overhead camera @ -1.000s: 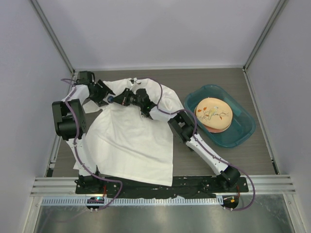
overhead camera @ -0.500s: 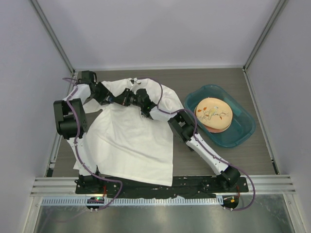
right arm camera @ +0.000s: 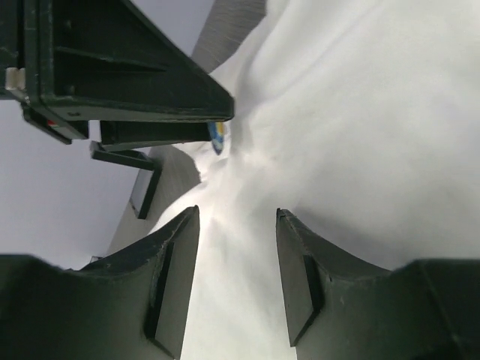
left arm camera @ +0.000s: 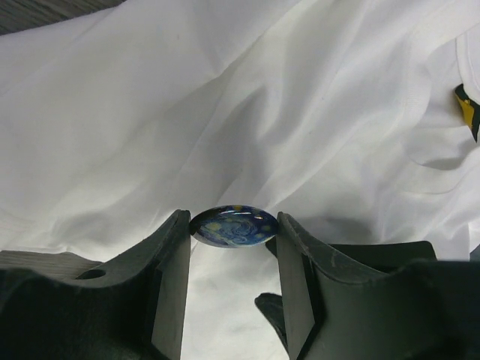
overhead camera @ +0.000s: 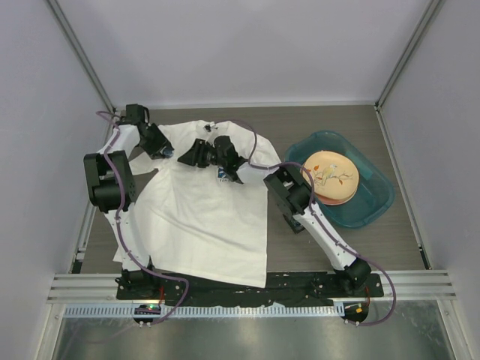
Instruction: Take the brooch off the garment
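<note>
Since one second ago the two grippers have separated. The left gripper (overhead camera: 166, 151) has barely moved. The right gripper (overhead camera: 196, 154) has pulled back to the right, but the flower print (overhead camera: 223, 174) on the chest is still mostly covered.

The brooch (left arm camera: 234, 226), a small dark-blue oval with yellow spots, is clamped by its edges between the two fingers of the left gripper. It is held just over the far left part of the shirt (overhead camera: 202, 217), near the sleeve. Whether its pin is still in the cloth, I cannot tell.

The right gripper has its fingers apart with nothing between them. It hangs close over the white cloth and points toward the left gripper.

The yellow neck label (left arm camera: 466, 109) shows at the right edge of the left wrist view. The shirt lies spread on the grey table (overhead camera: 315, 120). Beside it on the right stands a teal tub (overhead camera: 375, 204) with a round peach-coloured plate (overhead camera: 328, 177) inside.
</note>
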Tool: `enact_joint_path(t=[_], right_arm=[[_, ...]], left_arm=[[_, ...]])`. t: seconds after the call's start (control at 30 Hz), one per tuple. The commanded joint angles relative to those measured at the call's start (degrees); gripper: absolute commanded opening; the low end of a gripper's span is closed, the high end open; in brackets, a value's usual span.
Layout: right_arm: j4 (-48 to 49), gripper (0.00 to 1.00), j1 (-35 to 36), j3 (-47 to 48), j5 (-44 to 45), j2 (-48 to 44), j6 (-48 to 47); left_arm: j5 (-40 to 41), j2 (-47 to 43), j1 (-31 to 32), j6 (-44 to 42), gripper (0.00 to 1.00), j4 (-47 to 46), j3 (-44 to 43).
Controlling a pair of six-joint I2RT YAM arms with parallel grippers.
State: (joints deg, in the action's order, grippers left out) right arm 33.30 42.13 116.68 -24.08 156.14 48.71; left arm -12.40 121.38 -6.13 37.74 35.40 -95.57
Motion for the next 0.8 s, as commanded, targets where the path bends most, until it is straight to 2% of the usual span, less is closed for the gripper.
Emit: enact_joint_path(t=[0.0, 0.17, 0.47, 0.57, 0.63, 0.77], right_arm=[[-6.65, 0.5, -1.26, -2.68, 5.87, -6.45, -4.14], [-17.99, 0.5, -2.66, -3.39, 14.22, -7.77, -6.96], [-20.9, 0.5, -4.86, -7.26, 19.67, -9.97, -4.76], [-23.1, 0.5, -5.04, -7.7, 22.49, -10.5, -4.76], [-23.37, 0.5, -5.3, -7.96, 22.93, -10.76, -4.85], [-22.14, 0.5, -5.39, -6.83, 19.44, -11.46, -8.36]], left_arm=[[0.8, 0.7, -0.11, -1.53, 0.07, 1.17, -1.73], [2.56, -0.27, -0.02, -2.4, 0.05, 1.78, -2.25], [3.44, -3.08, -0.81, -3.28, 0.04, 1.87, -3.13], [-0.15, -3.87, -2.12, -1.53, 0.04, 0.38, -2.52], [-5.86, -4.48, -2.83, 0.75, 0.01, -1.29, -1.73], [-15.0, -7.03, -3.1, 3.47, 0.0, -4.62, 1.42]])
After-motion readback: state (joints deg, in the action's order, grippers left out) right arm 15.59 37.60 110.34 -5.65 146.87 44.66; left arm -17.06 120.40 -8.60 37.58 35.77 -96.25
